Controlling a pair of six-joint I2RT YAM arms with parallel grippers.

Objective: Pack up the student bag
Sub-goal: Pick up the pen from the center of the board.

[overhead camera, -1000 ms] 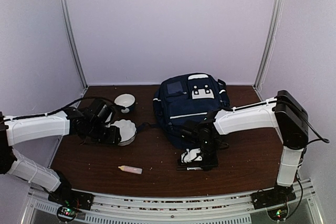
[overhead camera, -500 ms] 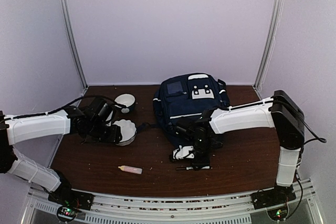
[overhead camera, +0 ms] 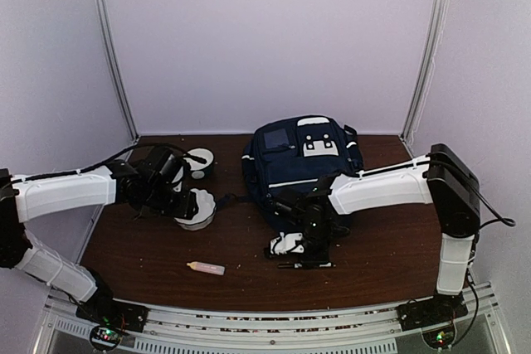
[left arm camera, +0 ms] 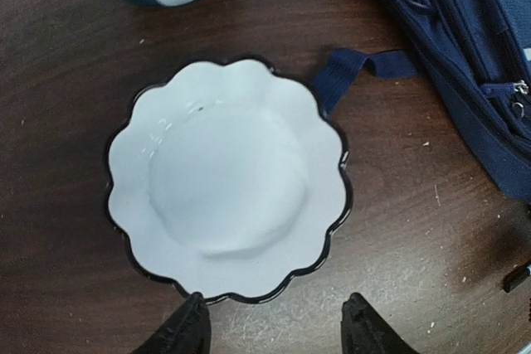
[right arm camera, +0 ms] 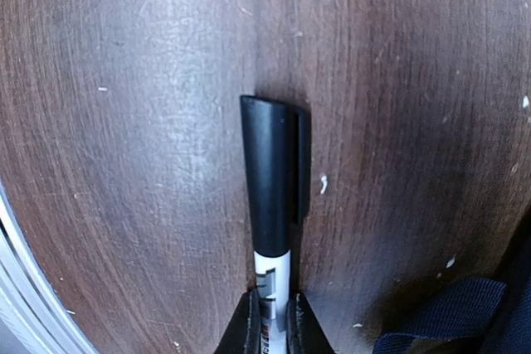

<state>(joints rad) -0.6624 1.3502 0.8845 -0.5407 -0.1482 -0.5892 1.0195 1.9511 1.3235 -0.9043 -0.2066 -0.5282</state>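
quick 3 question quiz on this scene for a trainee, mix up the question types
1. True or false: the right gripper is shut on a black-capped marker.
2. Which thing lies on the table to the left of the student bag and fills the left wrist view?
A) scalloped white plate
B) notebook
C) pencil case
3. Fill in: the jaws of the left gripper stand ____.

Key: 1 true; 2 A; 3 open
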